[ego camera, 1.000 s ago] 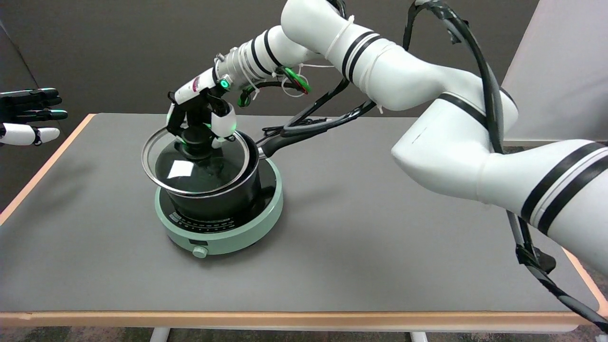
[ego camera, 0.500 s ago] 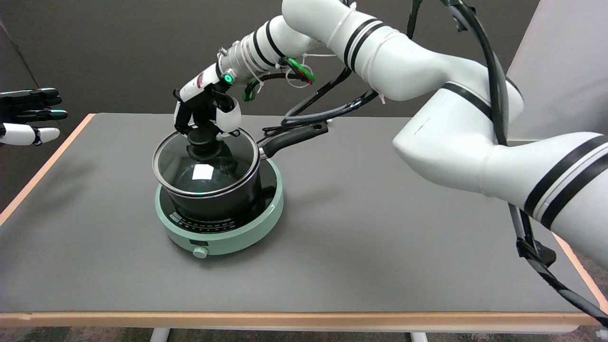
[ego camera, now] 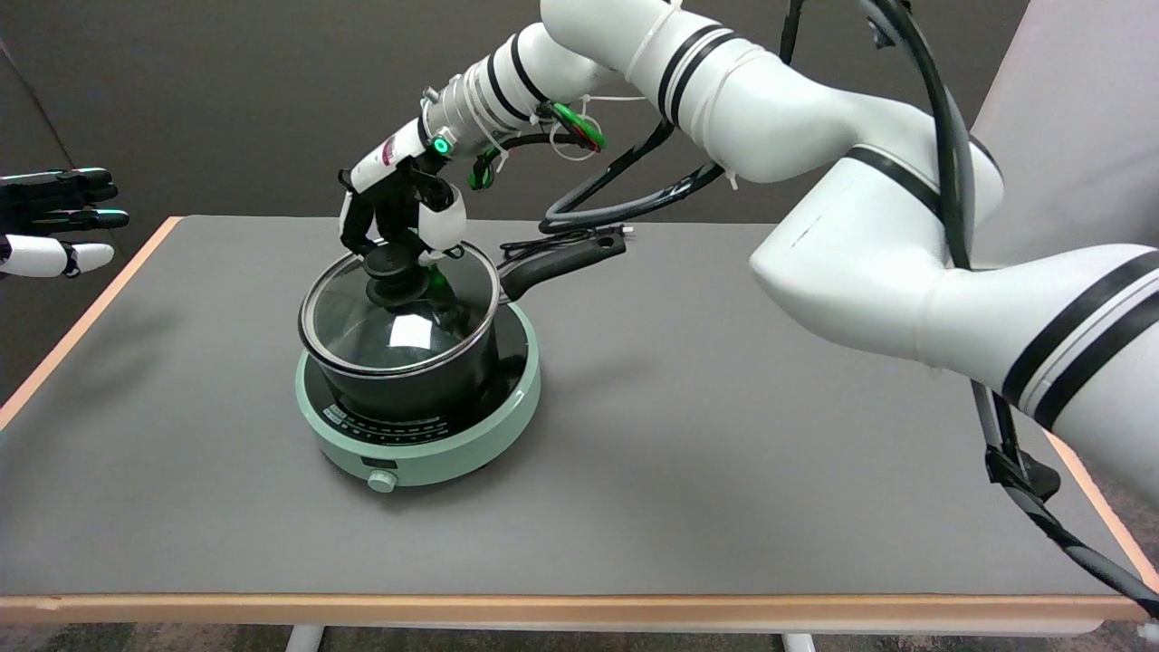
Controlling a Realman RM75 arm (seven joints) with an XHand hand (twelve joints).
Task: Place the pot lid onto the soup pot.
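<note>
The black soup pot stands on a mint-green induction cooker, its long black handle pointing to the back right. The glass pot lid with a steel rim is held tilted on the pot's rim. My right hand reaches down from above and behind. Its dark fingers and white thumb are closed around the top of the lid's black knob. The pot's inside shows only dimly through the glass.
The cooker's dial faces the near edge of the grey table. Black cables hang from my right arm over the pot's handle. The idle left hand hovers at the far left.
The lid, tilted and off to the left a second ago, has swung right and come over the pot, still tilted. My hand has moved right and slightly up with the knob.
</note>
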